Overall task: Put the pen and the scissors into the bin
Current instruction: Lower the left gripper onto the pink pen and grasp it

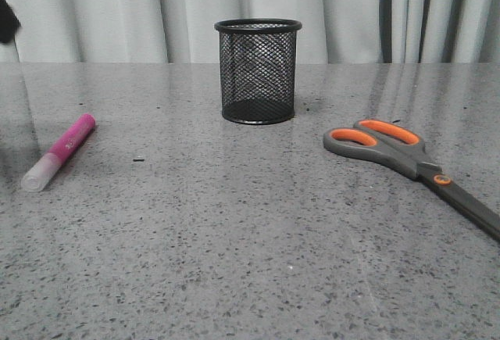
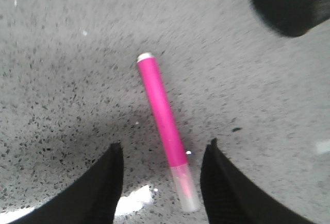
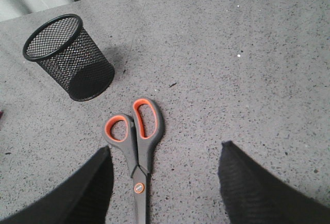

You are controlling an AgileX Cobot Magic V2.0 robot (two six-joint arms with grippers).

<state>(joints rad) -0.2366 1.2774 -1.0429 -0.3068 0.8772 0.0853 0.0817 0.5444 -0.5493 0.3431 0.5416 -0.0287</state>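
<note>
The pink pen (image 1: 61, 151) lies flat on the table at the left, its whitish cap toward me. In the left wrist view the pen (image 2: 164, 122) lies between the spread fingers of my open left gripper (image 2: 164, 149), which hovers above it without touching. The scissors (image 1: 406, 160) lie flat at the right, grey handles with orange loops toward the bin. In the right wrist view the scissors (image 3: 136, 149) lie under my open right gripper (image 3: 164, 154), nearer one finger. The black mesh bin (image 1: 258, 70) stands upright at the table's middle back; it also shows in the right wrist view (image 3: 69, 56).
The grey speckled table (image 1: 234, 238) runs to pale curtains (image 1: 117, 12) at the back. A dark piece of my left arm (image 1: 8, 19) shows at the front view's left edge. A blurred dark shape (image 2: 289, 2) shows in a corner of the left wrist view.
</note>
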